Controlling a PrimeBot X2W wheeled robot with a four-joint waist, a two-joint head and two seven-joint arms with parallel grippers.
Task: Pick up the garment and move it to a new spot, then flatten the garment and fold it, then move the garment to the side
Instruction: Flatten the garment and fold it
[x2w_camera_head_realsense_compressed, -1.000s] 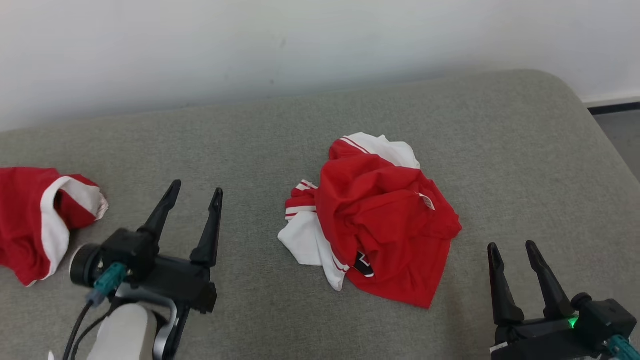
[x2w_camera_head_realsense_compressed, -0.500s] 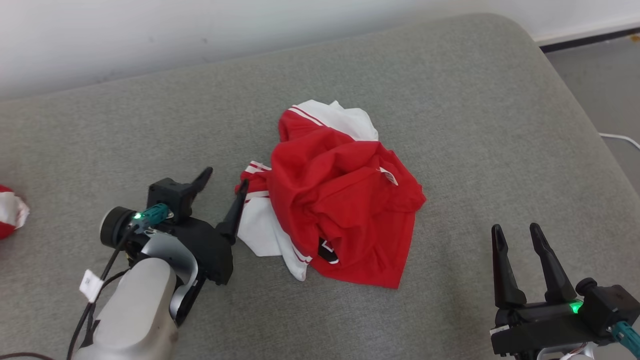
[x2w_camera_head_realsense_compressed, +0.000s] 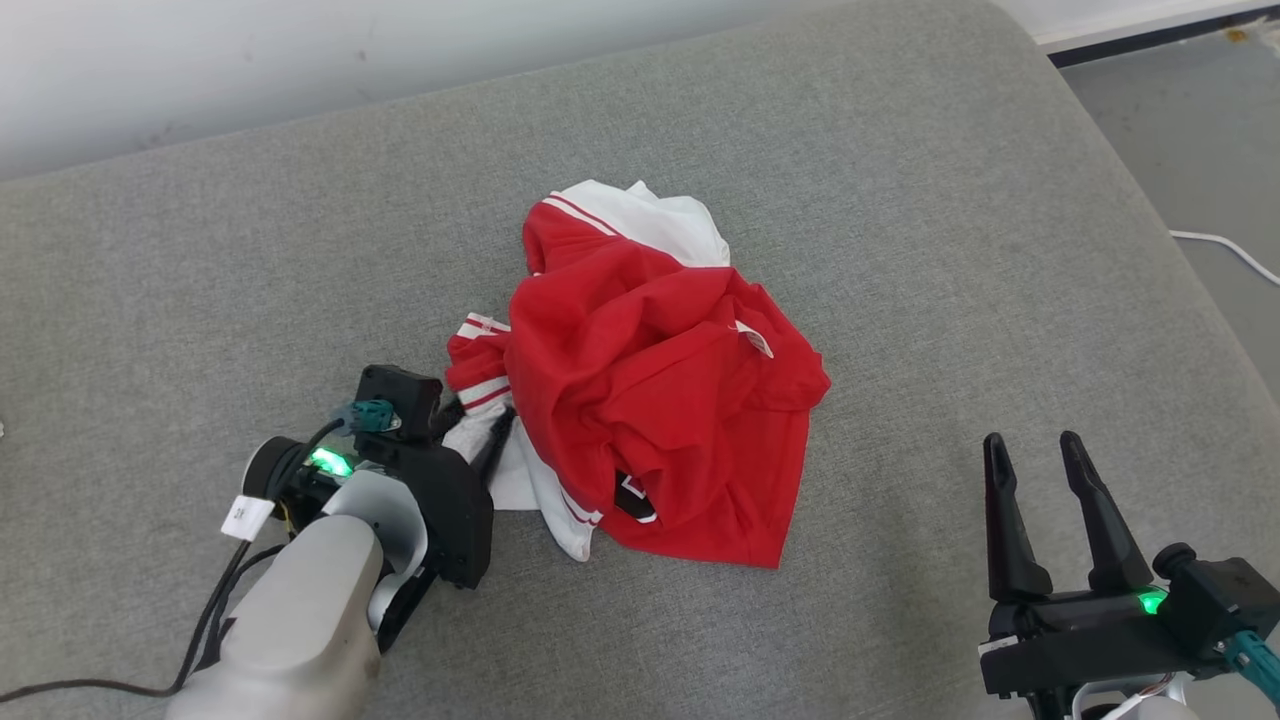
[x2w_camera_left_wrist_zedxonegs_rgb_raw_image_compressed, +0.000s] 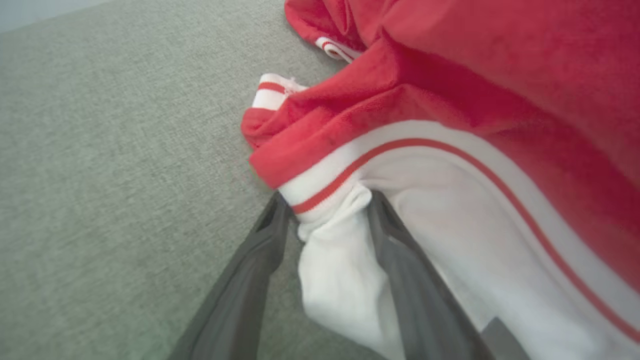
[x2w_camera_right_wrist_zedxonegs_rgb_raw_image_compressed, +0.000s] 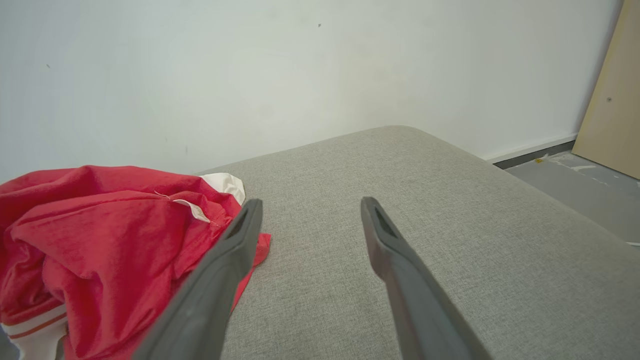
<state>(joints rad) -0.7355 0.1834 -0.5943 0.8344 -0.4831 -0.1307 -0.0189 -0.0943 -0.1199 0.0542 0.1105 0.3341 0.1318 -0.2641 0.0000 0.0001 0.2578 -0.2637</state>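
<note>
A crumpled red and white garment lies in a heap in the middle of the grey cushion. My left gripper is at its lower left edge. In the left wrist view, this gripper stands open, its two fingers on either side of a white striped fold of the garment. My right gripper stands open over bare cushion to the right of the heap, holding nothing. In the right wrist view, the garment lies to the left of the right gripper.
A pale wall runs behind the cushion. The cushion's rounded right edge drops to a grey floor with a white cable on it. A wooden panel leans at the far right.
The head camera has turned right, so the red cloth at the left left the picture. My left gripper has moved right to the garment's white edge and now straddles a fold. The right gripper stays put.
</note>
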